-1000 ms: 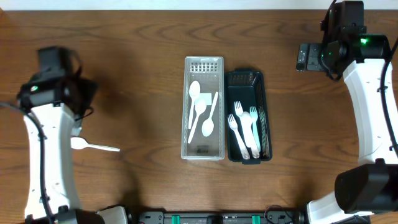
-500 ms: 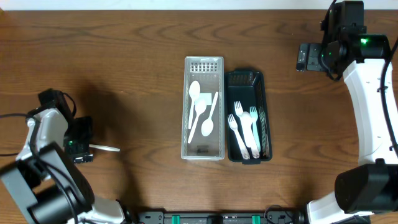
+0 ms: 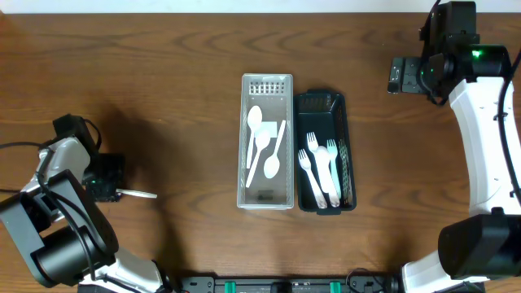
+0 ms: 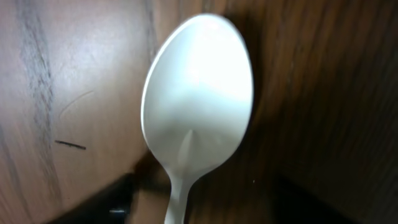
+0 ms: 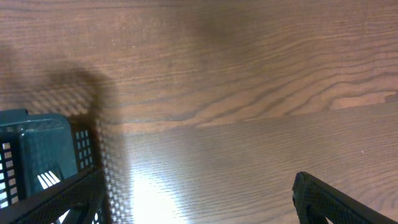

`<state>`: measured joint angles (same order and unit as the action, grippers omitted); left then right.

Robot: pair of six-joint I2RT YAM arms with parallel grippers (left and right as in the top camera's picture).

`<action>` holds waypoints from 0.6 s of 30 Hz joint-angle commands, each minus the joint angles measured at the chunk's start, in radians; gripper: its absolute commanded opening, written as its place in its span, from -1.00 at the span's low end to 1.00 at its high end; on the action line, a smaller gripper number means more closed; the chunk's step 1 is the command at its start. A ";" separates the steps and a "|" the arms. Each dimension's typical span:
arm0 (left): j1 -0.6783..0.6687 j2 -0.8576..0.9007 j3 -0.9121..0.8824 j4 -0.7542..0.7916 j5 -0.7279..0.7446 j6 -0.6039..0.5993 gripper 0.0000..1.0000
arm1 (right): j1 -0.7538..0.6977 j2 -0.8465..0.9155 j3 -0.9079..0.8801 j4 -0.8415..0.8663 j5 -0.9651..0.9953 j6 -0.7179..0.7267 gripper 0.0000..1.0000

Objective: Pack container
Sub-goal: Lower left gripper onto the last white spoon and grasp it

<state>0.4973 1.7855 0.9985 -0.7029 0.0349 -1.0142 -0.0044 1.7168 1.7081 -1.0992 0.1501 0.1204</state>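
Note:
A white plastic spoon (image 4: 198,99) lies on the wooden table and fills the left wrist view. My left gripper (image 4: 202,208) is low over it, with its dark fingers on either side of the spoon's neck and apart from it, so it is open. From overhead, my left gripper (image 3: 104,188) covers the bowl and only the spoon's handle (image 3: 140,194) sticks out to the right. A clear container (image 3: 267,81) holds three white spoons (image 3: 262,146). A dark green container (image 3: 326,102) beside it holds three white forks (image 3: 321,169). My right gripper (image 3: 396,75) is open and empty at the far right.
The two containers stand side by side, touching, in the middle of the table. The right wrist view shows bare wood between my right gripper's fingers (image 5: 196,199) and a corner of the dark green container (image 5: 37,149) at the left edge.
My left arm has come down from above onto the loose spoon and now covers its bowl. The spoon has not moved. The right arm is still.

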 commanded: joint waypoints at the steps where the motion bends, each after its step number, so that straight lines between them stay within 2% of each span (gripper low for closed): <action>1: 0.003 0.048 -0.017 -0.025 -0.013 0.038 0.01 | -0.010 0.004 0.011 0.000 0.003 -0.014 0.99; 4: 0.003 0.048 -0.017 -0.037 -0.012 0.038 -0.31 | -0.010 0.004 0.011 0.000 0.003 -0.014 0.99; 9: 0.003 0.048 -0.017 -0.067 -0.012 0.039 -0.38 | -0.010 0.004 0.011 0.000 0.003 -0.014 0.98; 12: 0.003 0.048 -0.017 -0.071 -0.012 0.046 -0.56 | -0.010 0.004 0.011 0.000 0.003 -0.014 0.98; 16: 0.003 0.047 -0.017 -0.071 -0.012 0.046 -0.63 | -0.010 0.004 0.011 0.000 0.003 -0.014 0.99; 17: 0.003 0.047 -0.016 -0.073 -0.011 0.047 -0.75 | -0.010 0.004 0.011 0.000 0.003 -0.014 0.99; 18: 0.003 0.047 -0.016 -0.073 -0.011 0.048 -0.73 | -0.010 0.004 0.011 0.000 0.003 -0.014 0.99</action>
<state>0.4973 1.7912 0.9993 -0.7628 0.0418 -0.9710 -0.0044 1.7168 1.7081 -1.0992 0.1501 0.1204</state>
